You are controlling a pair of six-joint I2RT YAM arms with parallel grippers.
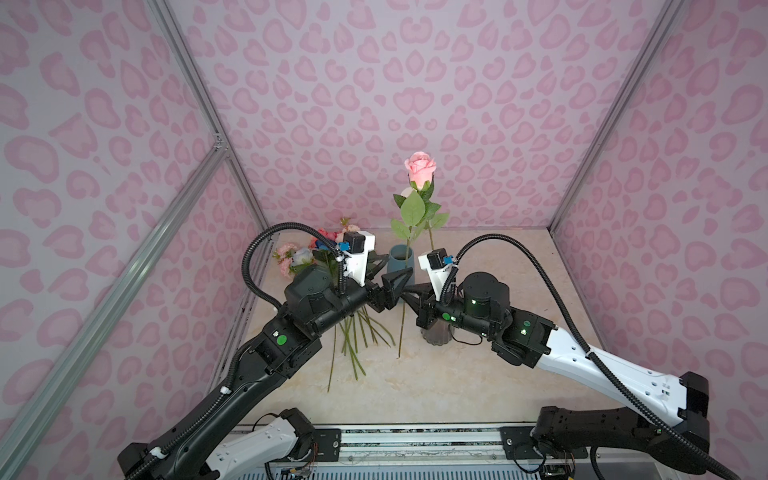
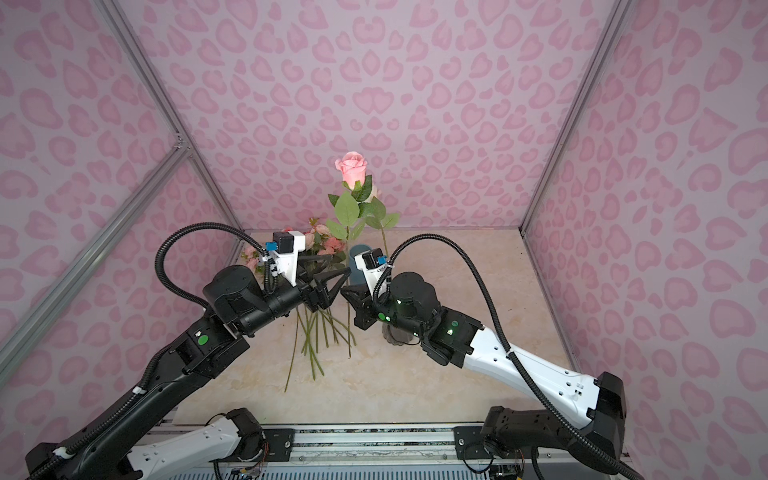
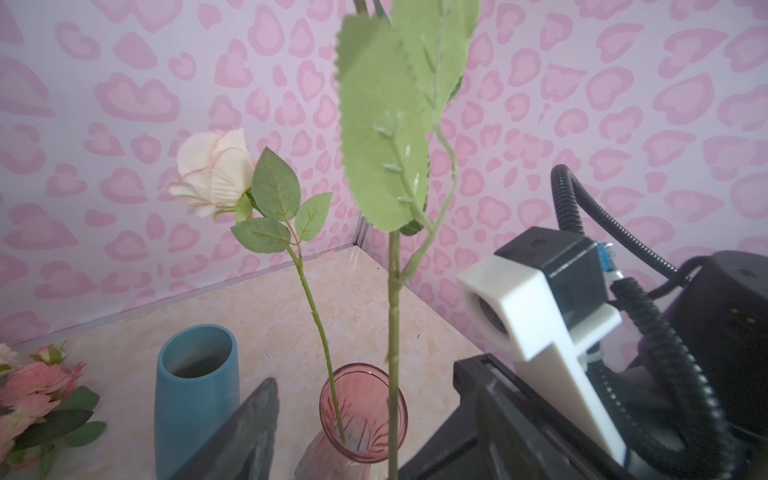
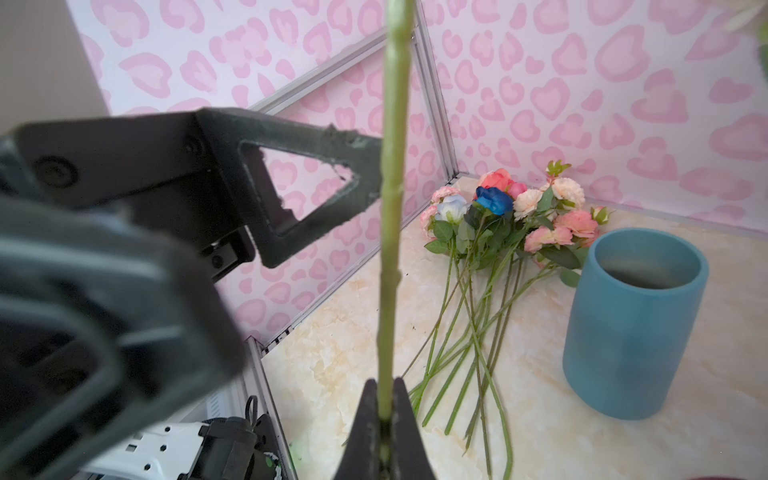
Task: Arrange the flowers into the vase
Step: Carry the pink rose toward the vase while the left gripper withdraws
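At the centre of the cream marble-patterned tabletop (image 1: 478,374), a long-stemmed pink artificial rose (image 1: 420,168) is held upright by the right gripper (image 4: 384,384), whose black jaws are clenched on the lower stem. The left gripper (image 2: 340,264) is seen released, with its fingers spread and one fingertip (image 4: 368,162) just beside the stem. As far as can be judged in both top views, the stem's lower end is outside the ribbed pink glass vase (image 3: 365,386) and has not yet been put in. One flower is already placed: a cream artificial rose (image 3: 214,170) is stood leaning in that vase. The task is judged barely begun. The heap of remaining flowers (image 4: 511,212), in pink, coral, cream, pale blue and dark blue, is seen lying by the far left wall with stems pointing forward. A matte blue cylindrical vase (image 4: 636,324) is seen empty between the heap and the glass vase. Room is tight around the work: the glass vase is largely covered by the right arm in both top views, the two grippers are nearly touching, and the cream rose's leaves are close to the held stem. The near half of the tabletop is open, while pink patterned walls (image 1: 374,83) close off three sides
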